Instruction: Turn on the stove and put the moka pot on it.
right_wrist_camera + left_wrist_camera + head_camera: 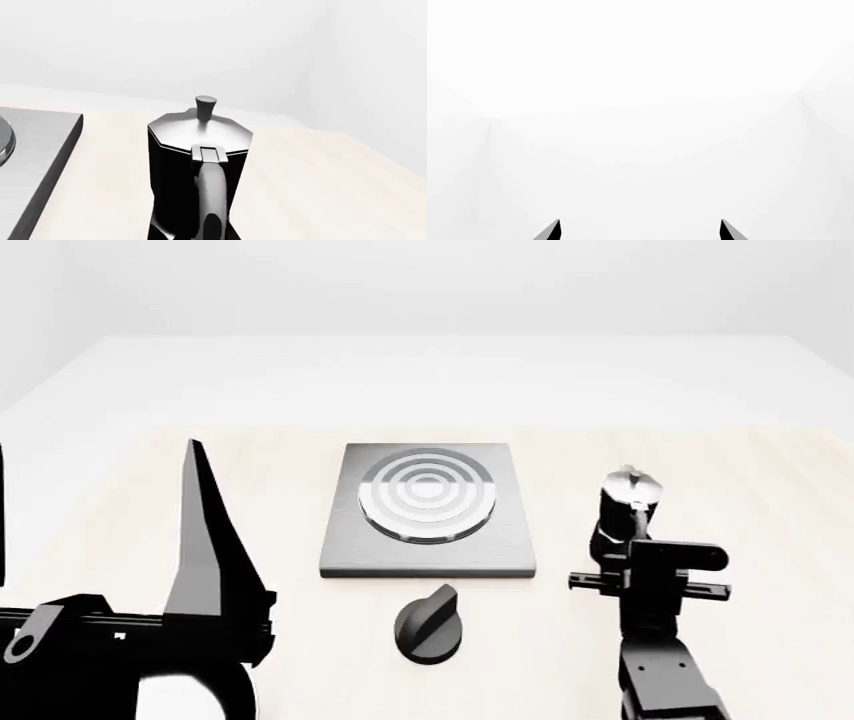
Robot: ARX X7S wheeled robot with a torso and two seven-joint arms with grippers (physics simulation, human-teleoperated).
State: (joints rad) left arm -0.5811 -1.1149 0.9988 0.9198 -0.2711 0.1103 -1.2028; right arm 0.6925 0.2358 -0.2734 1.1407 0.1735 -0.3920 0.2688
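Seen from the head camera: stove (430,510) flat at the centre of the pale wooden surface (747,490), burner rings (427,495) bare. Black knob (430,625) just off the plate's near edge, at 6 o'clock from the rings, apart from both arms. Moka pot (627,505) upright on the surface at 3 o'clock from the stove, just beside its edge but not touching; silver lid and small knob up, handle turned toward the right arm. Right gripper (638,570) directly in front of the pot, arm covering the pot's lower body; whether its fingers are spread or pinching the handle cannot be told, since the wrist camera shows only the pot (199,165) and its handle (212,195) close up, beside a corner of the stove (37,160). Left gripper (200,550) raised at 9 o'clock from the stove, well clear; fingers (550,231) spread wide, nothing between them.
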